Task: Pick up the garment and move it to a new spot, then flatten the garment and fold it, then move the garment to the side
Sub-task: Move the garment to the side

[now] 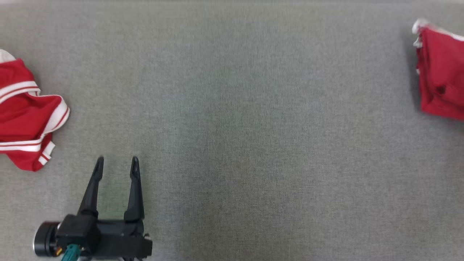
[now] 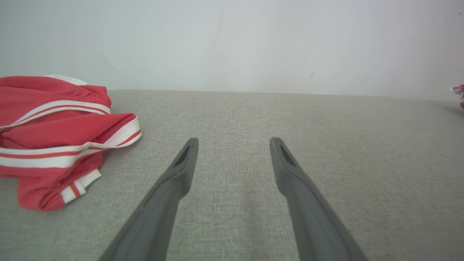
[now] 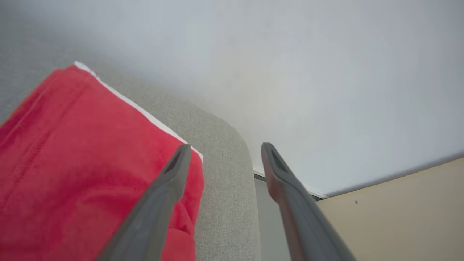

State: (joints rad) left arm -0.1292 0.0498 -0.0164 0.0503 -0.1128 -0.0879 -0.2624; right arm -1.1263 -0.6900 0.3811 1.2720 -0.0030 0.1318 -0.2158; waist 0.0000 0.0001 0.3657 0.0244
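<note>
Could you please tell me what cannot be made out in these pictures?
The striped garment: cut off by the left edge in the head and left wrist views; full shape unknown.
The plain red garment: cut off by the head view's right edge; in the right wrist view the right gripper covers part.
In the left wrist view it is too small to read.

Coarse matt weave covers the table (image 1: 253, 108); the striped garment (image 1: 25, 119) is soft cloth (left gripper (image 1: 116, 164) matt plastic)
</note>
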